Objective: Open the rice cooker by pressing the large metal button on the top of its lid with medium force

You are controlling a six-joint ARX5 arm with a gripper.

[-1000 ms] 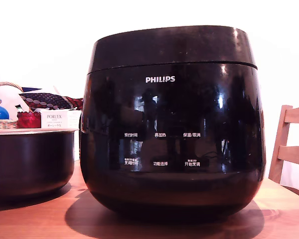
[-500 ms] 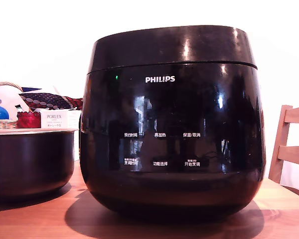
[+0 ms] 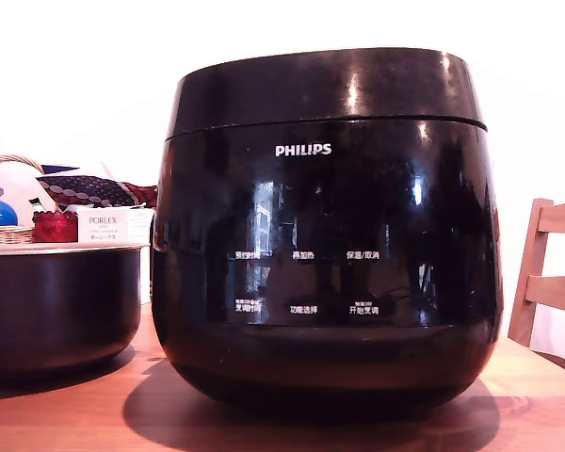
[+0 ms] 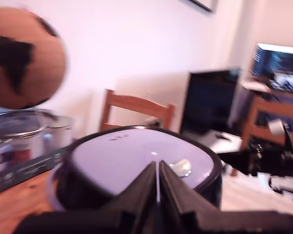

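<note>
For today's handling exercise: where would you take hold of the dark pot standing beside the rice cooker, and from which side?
Grip the pot by its pale rim, coming straight down from above. Its mouth faces up and the rim is the only thin edge; the rounded wall below looks too wide for jaws. Choose the part of the rim away from the rice cooker, which stands close by.

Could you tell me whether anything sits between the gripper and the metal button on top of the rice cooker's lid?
Nothing visible does. In the wrist view the gripper, fingers nearly together, sits above the lid, and the metal button lies just beyond the fingertips with only bare lid surface between. The exterior view shows the rice cooker shut, with no arm in frame.
</note>
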